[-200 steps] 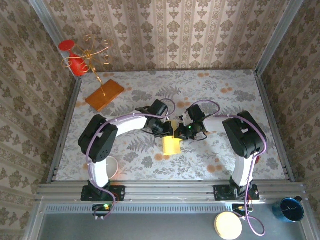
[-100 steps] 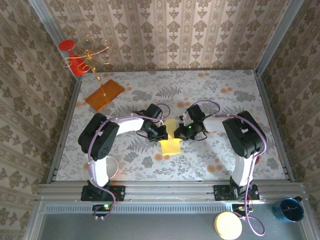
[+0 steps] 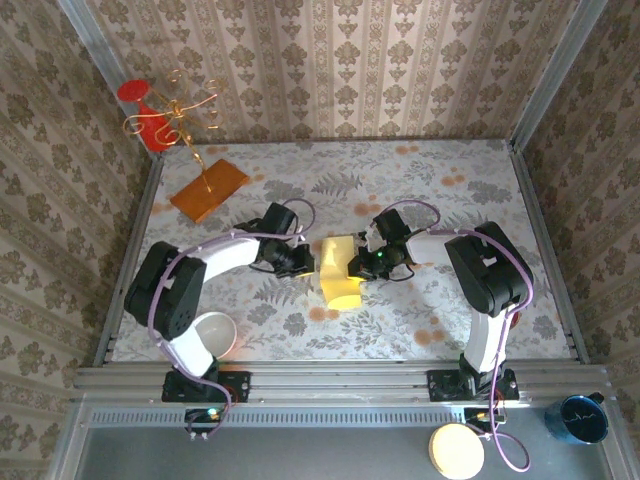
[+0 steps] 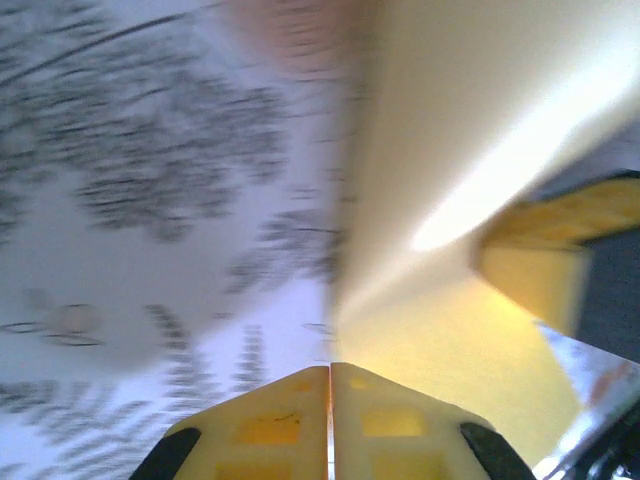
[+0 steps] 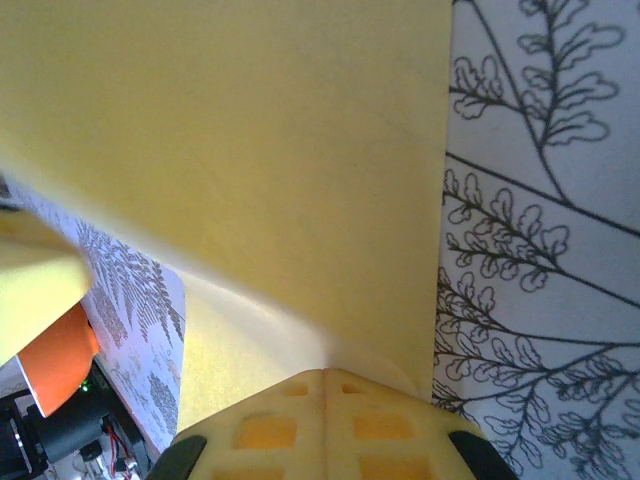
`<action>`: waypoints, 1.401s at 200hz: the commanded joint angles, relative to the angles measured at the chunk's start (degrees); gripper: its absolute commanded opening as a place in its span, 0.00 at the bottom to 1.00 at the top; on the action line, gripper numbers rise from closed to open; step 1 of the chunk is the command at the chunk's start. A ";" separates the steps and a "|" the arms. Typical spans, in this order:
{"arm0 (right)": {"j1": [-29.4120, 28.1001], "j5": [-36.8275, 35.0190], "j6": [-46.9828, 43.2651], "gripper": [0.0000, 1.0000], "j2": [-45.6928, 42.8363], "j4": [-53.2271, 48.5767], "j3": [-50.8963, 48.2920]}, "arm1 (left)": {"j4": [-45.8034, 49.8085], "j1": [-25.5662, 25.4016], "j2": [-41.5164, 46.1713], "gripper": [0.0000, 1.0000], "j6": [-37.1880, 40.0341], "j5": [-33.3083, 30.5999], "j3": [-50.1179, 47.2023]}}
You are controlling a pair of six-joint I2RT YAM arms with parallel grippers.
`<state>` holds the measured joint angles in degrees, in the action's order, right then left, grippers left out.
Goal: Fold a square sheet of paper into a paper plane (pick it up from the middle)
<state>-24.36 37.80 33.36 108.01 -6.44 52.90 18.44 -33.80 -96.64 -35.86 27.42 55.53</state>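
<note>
We found the pale-yellow sheet (image 3: 338,275) folded, bowed between left gripper (image 3: 311,263) and right gripper (image 3: 355,266), only the right clamped on its edge; bare table (image 3: 450,200) lay behind each.

Blocked at far-left corner by orange board (image 3: 209,189) and wire stand (image 3: 183,108), at near-left corner by white bowl (image 3: 222,335); open along table's (image 3: 480,180) right edge.

The paper (image 3: 338,278) is pale yellow, my left fingertips (image 4: 268,425) a deeper yellow. The table (image 3: 480,200) is white with grey ferns and orange blossoms; the board (image 3: 209,189) is orange, its wire stand (image 3: 183,108) gold.
</note>
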 commanded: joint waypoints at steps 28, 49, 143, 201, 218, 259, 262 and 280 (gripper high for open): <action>-0.03 -12.99 1.18 0.02 5.67 -11.60 -5.13 | -11.71 -6.49 -6.39 0.10 -5.60 1.87 4.12; 0.01 -12.88 1.35 0.02 5.55 -11.32 -5.43 | -12.44 -6.63 -10.07 0.10 -5.82 2.11 5.42; 1.07 -14.95 1.00 0.02 6.42 -12.02 -7.03 | -21.51 5.82 -6.48 0.10 -6.81 -0.88 -10.92; 1.09 -14.51 1.26 0.02 5.56 -11.86 -6.81 | -27.48 4.24 1.75 0.10 -6.48 3.10 -11.02; 1.06 -14.32 1.35 0.02 5.78 -11.67 -6.85 | -28.10 0.76 -0.02 0.10 -7.38 2.88 -7.97; 1.11 -14.04 1.44 0.02 6.35 -11.07 -7.16 | -34.10 -2.80 -9.52 0.10 -11.93 5.42 -4.07; 1.15 -14.01 1.44 0.02 6.42 -10.98 -7.20 | -34.73 -2.77 -10.01 0.10 -12.29 5.77 -4.00; 1.16 -13.73 1.14 0.02 6.82 -11.20 -7.03 | -36.26 -2.12 -12.51 0.10 -12.83 6.10 -3.29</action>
<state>-23.83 37.87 34.28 107.81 -3.97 51.37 -14.90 -36.99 -105.80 -46.00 31.86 51.18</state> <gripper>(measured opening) 0.068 0.099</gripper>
